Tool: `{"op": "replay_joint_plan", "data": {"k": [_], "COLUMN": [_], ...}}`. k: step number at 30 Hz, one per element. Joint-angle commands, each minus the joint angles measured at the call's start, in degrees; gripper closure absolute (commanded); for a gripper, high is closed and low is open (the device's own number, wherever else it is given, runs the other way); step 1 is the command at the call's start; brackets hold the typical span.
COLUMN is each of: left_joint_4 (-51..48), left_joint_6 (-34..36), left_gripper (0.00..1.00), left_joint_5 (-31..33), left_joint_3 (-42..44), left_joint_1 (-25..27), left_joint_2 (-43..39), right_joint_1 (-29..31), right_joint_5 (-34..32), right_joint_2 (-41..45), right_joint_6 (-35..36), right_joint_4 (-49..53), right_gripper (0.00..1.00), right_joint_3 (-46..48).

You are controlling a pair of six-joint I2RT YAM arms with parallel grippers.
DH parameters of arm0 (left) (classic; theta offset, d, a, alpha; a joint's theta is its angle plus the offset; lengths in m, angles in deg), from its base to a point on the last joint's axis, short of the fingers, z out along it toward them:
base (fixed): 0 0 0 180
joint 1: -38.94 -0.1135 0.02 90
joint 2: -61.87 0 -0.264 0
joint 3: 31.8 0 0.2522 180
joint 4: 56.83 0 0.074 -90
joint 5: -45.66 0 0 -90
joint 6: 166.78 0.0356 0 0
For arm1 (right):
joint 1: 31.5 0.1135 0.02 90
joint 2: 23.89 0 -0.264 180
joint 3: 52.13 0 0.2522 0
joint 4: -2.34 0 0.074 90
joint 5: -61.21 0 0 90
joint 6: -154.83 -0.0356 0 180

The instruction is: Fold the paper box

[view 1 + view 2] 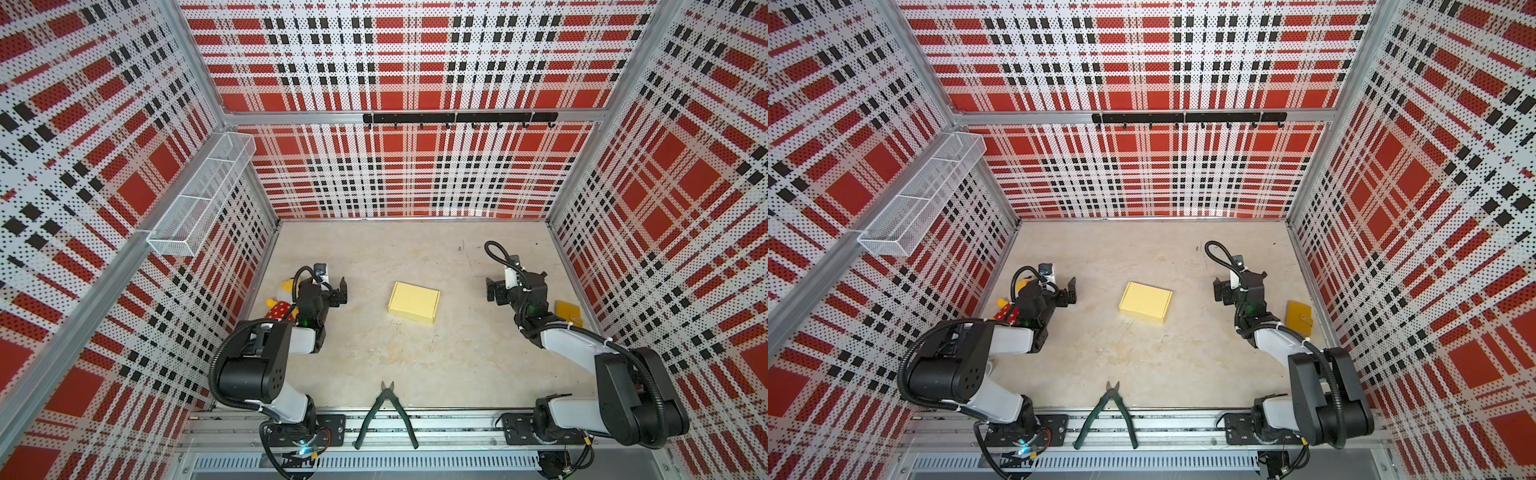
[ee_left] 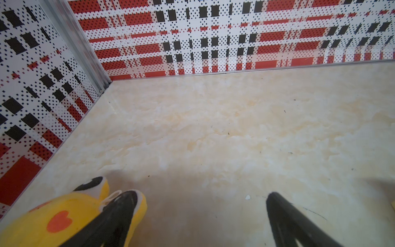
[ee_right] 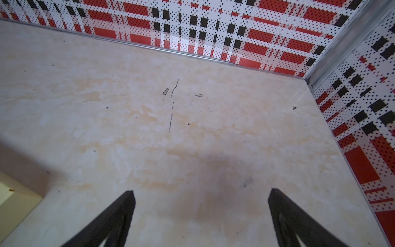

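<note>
The paper box (image 1: pixel 413 302) (image 1: pixel 1145 302) is a pale yellow, shallow rectangular box with its lid down, lying flat mid-table in both top views. One corner of it shows in the right wrist view (image 3: pixel 12 198). My left gripper (image 1: pixel 338 293) (image 1: pixel 1071 291) (image 2: pixel 201 195) hovers to the left of the box, well apart from it, open with only bare table between its fingers. To the box's right, my right gripper (image 1: pixel 492 291) (image 1: pixel 1221 291) (image 3: pixel 201 192) is also apart from it, open and empty.
A yellow plush toy (image 1: pixel 282 297) (image 2: pixel 53 218) with a red polka-dot body lies beside the left arm by the left wall. A small orange-yellow flat piece (image 1: pixel 568 312) lies beside the right arm by the right wall. Green-handled pliers (image 1: pixel 386 415) rest at the front edge. A wire basket (image 1: pixel 199 199) hangs on the left wall.
</note>
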Motion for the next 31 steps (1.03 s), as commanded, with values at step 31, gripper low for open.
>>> {"op": "replay_joint_plan", "data": {"k": [31], "left_joint_4": [24.36], "left_joint_6": [5.8], "left_gripper": [0.0], "left_joint_5": [-0.23], "left_joint_3": [10.5], "left_joint_1": [4.33], "left_joint_2": [1.98], "right_joint_1": [-7.46], "right_joint_5": [4.89], "right_joint_2": [-14.03], "right_joint_6": [-3.29], "right_joint_4": [-26.28], "right_gripper": [0.0], "right_joint_3": [5.45]}}
